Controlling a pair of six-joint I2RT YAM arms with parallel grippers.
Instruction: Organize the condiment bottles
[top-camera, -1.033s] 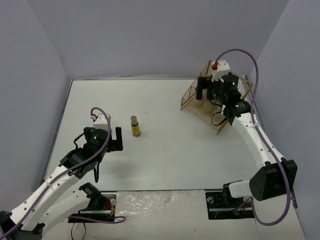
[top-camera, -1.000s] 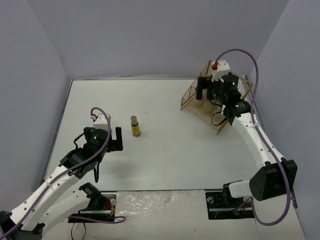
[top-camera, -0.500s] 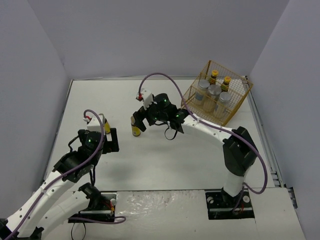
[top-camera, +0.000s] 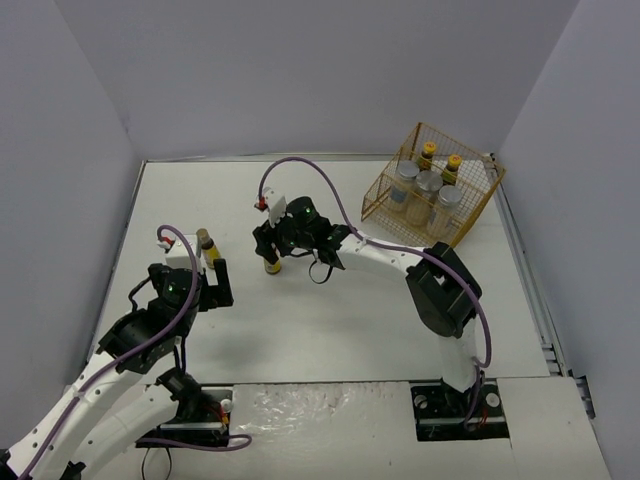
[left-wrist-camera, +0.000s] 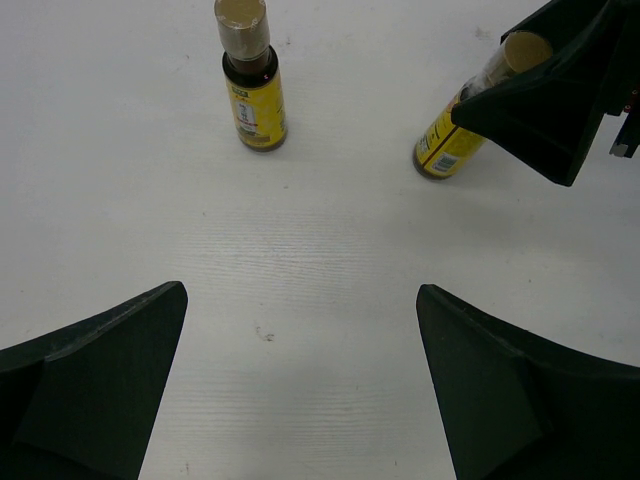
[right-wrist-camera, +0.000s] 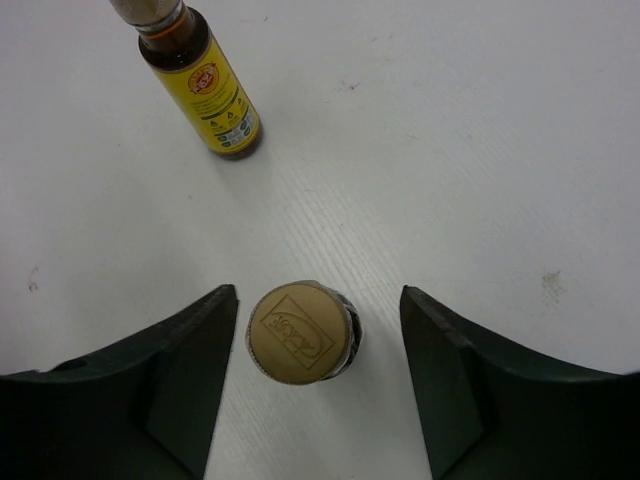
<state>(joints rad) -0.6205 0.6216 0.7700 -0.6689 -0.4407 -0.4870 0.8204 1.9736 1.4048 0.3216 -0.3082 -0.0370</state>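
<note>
Two slim dark-brown condiment bottles with yellow labels stand on the white table. One bottle (top-camera: 271, 264) (right-wrist-camera: 300, 333) (left-wrist-camera: 447, 143) stands upright between the fingers of my right gripper (top-camera: 268, 250) (right-wrist-camera: 315, 325). The jaws are open, with a thin gap at the cap on the left and a wider one on the right. The other bottle (top-camera: 206, 246) (left-wrist-camera: 251, 82) (right-wrist-camera: 199, 84) stands free to its left. My left gripper (top-camera: 218, 282) (left-wrist-camera: 300, 305) is open and empty, some way short of that bottle. Three pale silver-lidded bottles (top-camera: 428, 184) and two yellow-capped dark ones (top-camera: 428, 151) stand in the basket.
The gold wire basket (top-camera: 385, 207) sits at the far right corner of the table, close to the right wall. Grey walls close in the table on the left, back and right. Both arm bases stand at the near edge.
My right arm swung from the basket across to the middle bottle, came down over its cap and narrowed its jaws. My left arm drew back to the left, uncovering the second bottle.
</note>
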